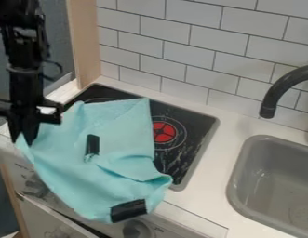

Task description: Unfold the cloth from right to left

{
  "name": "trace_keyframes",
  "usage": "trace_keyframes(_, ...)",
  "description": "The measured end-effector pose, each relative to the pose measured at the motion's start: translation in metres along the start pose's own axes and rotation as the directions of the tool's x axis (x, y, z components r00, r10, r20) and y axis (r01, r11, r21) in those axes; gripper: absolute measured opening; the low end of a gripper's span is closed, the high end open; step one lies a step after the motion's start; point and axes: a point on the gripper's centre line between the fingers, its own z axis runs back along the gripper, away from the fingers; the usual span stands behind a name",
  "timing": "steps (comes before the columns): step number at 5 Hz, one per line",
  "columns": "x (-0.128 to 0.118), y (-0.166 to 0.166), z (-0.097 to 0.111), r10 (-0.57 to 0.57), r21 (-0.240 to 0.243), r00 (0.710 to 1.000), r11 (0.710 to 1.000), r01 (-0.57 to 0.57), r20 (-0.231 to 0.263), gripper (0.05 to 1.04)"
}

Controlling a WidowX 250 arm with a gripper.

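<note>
The black gripper [24,137] points down at the left, over the counter's front left edge. It is shut on the left corner of the light blue cloth [112,165], which peaks between its fingertips. From there the cloth spreads right across the left and front parts of the black stove top [196,135], and its lower part hangs over the front edge of the counter. Creases and a raised fold run across its middle and right side. Two black patches show on it, one near the middle and one at the bottom.
A red-centred burner [163,132] shows right of the cloth. Farther right are the grey sink [268,186] and the dark curved faucet [275,93]. White tiles [199,42] stand behind, with a wooden post [85,42] at back left. Knobs line the front panel below.
</note>
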Motion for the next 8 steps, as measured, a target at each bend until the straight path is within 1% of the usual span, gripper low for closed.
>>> trace_keyframes(1,0.001,0.000,-0.002,0.039,0.002,0.999,0.999,-0.039,-0.017,0.243)
trace_keyframes(2,0.000,0.000,-0.002,0.049,0.000,0.999,0.999,-0.049,-0.023,0.510)
trace_keyframes(3,-0.001,-0.001,-0.002,0.044,-0.004,0.999,0.999,-0.044,-0.025,0.819)
trace_keyframes(4,-0.001,-0.001,-0.001,0.040,-0.008,0.999,0.999,-0.040,-0.025,1.019)
trace_keyframes(5,-0.003,-0.005,0.000,0.016,-0.023,0.999,1.000,-0.017,-0.040,1.008)
trace_keyframes(6,0.001,-0.010,0.022,0.018,-0.044,1.000,0.999,-0.017,0.014,0.999)
trace_keyframes(7,0.003,-0.019,0.041,-0.003,-0.048,0.999,0.999,0.005,0.037,0.999)
trace_keyframes(8,0.001,-0.023,0.062,-0.009,-0.083,0.995,0.996,0.018,0.103,0.999)
